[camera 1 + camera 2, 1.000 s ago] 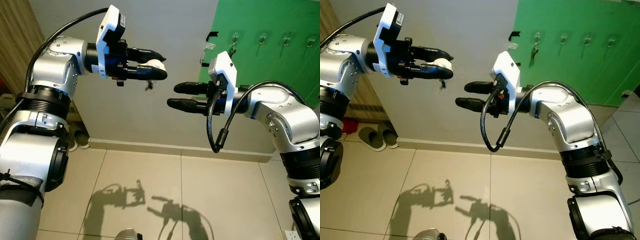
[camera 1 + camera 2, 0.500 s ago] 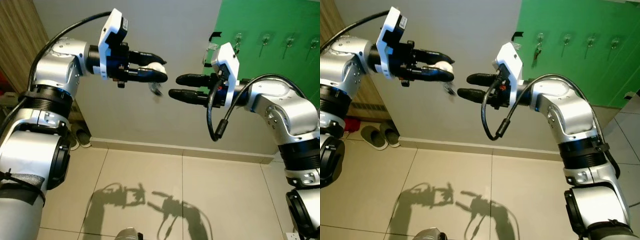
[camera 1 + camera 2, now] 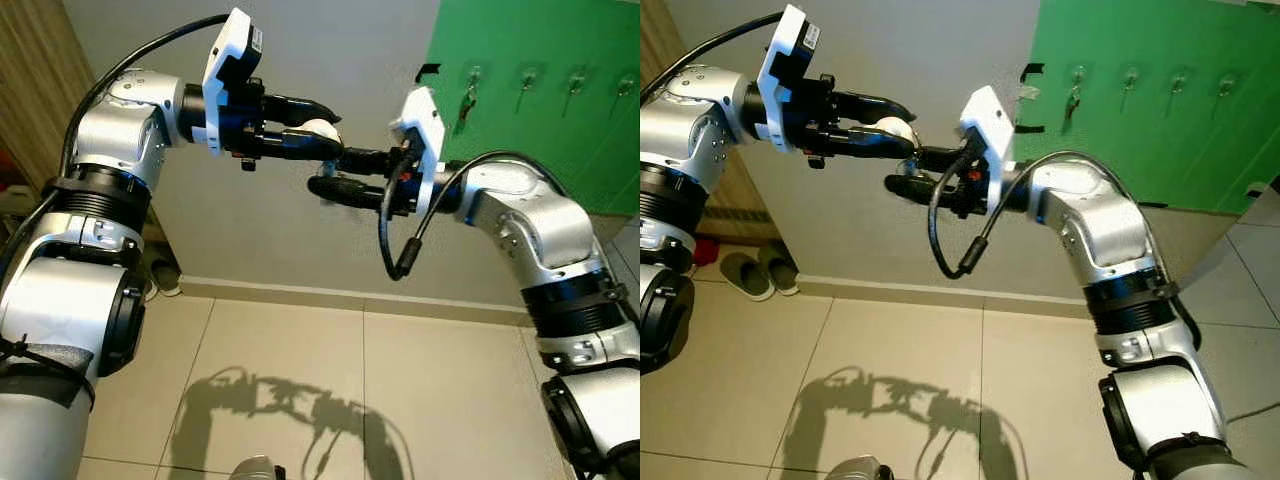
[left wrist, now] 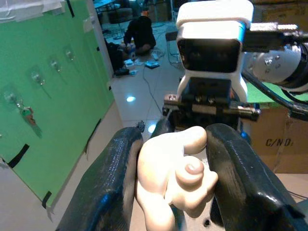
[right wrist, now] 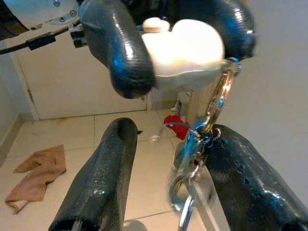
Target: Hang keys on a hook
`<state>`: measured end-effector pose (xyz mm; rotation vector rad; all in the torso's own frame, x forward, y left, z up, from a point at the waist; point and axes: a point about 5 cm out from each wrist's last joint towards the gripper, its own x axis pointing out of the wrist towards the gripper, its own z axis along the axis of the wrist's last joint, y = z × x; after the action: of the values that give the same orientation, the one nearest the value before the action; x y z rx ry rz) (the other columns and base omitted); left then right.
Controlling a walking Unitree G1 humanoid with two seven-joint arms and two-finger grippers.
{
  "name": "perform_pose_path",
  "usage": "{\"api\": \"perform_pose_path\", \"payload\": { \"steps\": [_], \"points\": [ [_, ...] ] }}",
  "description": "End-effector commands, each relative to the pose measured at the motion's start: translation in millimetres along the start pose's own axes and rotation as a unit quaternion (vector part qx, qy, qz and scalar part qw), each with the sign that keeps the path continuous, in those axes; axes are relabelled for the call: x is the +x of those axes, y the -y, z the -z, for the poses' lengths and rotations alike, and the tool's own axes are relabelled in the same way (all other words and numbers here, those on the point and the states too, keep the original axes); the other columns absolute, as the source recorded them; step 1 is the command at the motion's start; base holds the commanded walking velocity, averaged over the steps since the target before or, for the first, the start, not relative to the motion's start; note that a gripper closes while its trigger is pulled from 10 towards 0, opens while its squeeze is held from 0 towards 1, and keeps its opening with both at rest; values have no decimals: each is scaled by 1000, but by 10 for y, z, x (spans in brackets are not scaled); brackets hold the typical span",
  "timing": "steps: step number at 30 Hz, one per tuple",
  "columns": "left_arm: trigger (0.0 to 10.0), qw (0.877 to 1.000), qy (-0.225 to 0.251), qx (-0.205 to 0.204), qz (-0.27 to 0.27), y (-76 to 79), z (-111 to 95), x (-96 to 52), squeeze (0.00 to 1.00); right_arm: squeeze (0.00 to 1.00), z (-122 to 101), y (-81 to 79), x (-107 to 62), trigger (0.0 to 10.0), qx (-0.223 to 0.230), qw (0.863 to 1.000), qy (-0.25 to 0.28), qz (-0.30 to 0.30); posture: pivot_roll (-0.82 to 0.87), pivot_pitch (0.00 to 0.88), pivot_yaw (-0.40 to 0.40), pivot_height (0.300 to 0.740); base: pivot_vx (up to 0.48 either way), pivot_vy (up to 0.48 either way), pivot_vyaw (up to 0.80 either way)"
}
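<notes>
left gripper (image 3: 322,138) pinching the white fob (image 4: 173,178), keys (image 5: 195,190) dangling under it | right gripper (image 5: 168,192) spread around the keys, not clamped | hooks (image 3: 520,80) on green board well apart | risk: handoff fumble, keys drop if left lets go early
</notes>
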<state>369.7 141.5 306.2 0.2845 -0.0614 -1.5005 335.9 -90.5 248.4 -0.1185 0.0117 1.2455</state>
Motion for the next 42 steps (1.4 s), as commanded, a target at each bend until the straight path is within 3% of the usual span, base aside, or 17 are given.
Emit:
{"api": "perform_pose_path", "payload": {
  "steps": [1, 6, 7, 9, 10, 13, 16, 18, 19, 23, 24, 25, 26, 34, 35, 37, 42],
  "points": [
    [10000, 1000, 5, 17, 1, -28, -142, -4, 0, 0, -27, -62, 54, 10000, -14, 1000, 4, -8, 13, 0, 17, 740, 0, 0, 0],
    [10000, 1000, 13, 17, 6, -25, -168, 14, 0, 0, 33, -61, 100, 10000, -3, 1000, 5, -1, 13, 0, 17, 740, 0, 0, 0],
    [10000, 1000, 14, 17, 6, -24, -172, 15, 0, 0, 45, -55, 108, 7451, -1, 1000, 4, 2, 15, 0, 20, 740, 0, 0, 0],
    [10000, 1000, 14, 17, 6, -24, -173, 15, 0, 0, 58, -44, 115, 7451, 2, 1000, 4, 8, 16, 0, 20, 740, 0, 0, 0],
    [10000, 1000, 15, 17, 5, -26, -174, 12, 0, 0, 77, -32, 123, 4980, 4, 1000, 2, 14, 17, 0, 20, 740, 0, 0, 0],
    [10000, 1000, 15, 18, 2, -29, -172, 6, 0, 0, 86, -30, 129, 6275, 5, 1000, 2, 17, 17, 0, 19, 740, 0, 0, 0],
    [10000, 1000, 16, 18, 0, -31, -170, 5, 0, 0, 88, -20, 134, 2431, 6, 1000, 3, 22, 17, 0, 19, 740, 0, 0, 0],
    [10000, 1000, 17, 18, 0, -32, -170, 5, 0, 0, 88, -15, 136, 2431, 6, 1000, 3, 24, 16, 0, 19, 740, 0, 0, 0],
    [10000, 1000, 17, 18, 0, -31, -166, 5, 0, 0, 86, -13, 138, 0, 6, 1000, 4, 25, 16, 0, 19, 740, 0, 0, 0],
    [10000, 1000, 16, 15, -2, -31, -144, 8, 0, 0, 85, -11, 141, 0, 6, 1000, 4, 26, 16, 0, 18, 740, 0, 0, 0],
    [10000, 1000, 16, 13, -3, -32, -136, 8, 0, 0, 90, -14, 139, 2706, 6, 1000, 3, 25, 14, 0, 18, 740, 0, 0, 0],
    [10000, 1000, 15, 12, -4, -32, -127, 9, 0, 0, 96, -19, 137, 8392, 6, 1000, 2, 24, 14, 0, 18, 740, 0, 0, 0],
    [10000, 1000, 13, 8, -4, -29, -105, 10, 0, 0, 111, -30, 129, 10000, 6, 1000, -1, 22, 14, 0, 18, 740, 0, 0, 0],
    [10000, 1000, 11, 5, -7, -28, -79, 0, 0, 55, 122, -33, 89, 10000, -20, 999, -17, 29, 14, 0, 19, 740, 0, 0, 0],
    [10000, 1000, 12, 5, -7, -28, -80, 2, 0, 831, 123, -32, 84, 10000, -25, 999, -20, 30, 10, 0, 20, 740, 0, 0, 0],
    [10000, 1000, 12, 5, -7, -28, -81, 6, 0, 1000, 123, -32, 77, 10000, -33, 999, -23, 30, 9, 0, 20, 740, 0, 0, 0],
    [10000, 1000, 14, 5, -7, -27, -74, 17, 0, 1000, 144, -31, 73, 10000, -44, 998, -25, 39, 8, 0, 18, 740, 0, 0, 0]
  ]
}}
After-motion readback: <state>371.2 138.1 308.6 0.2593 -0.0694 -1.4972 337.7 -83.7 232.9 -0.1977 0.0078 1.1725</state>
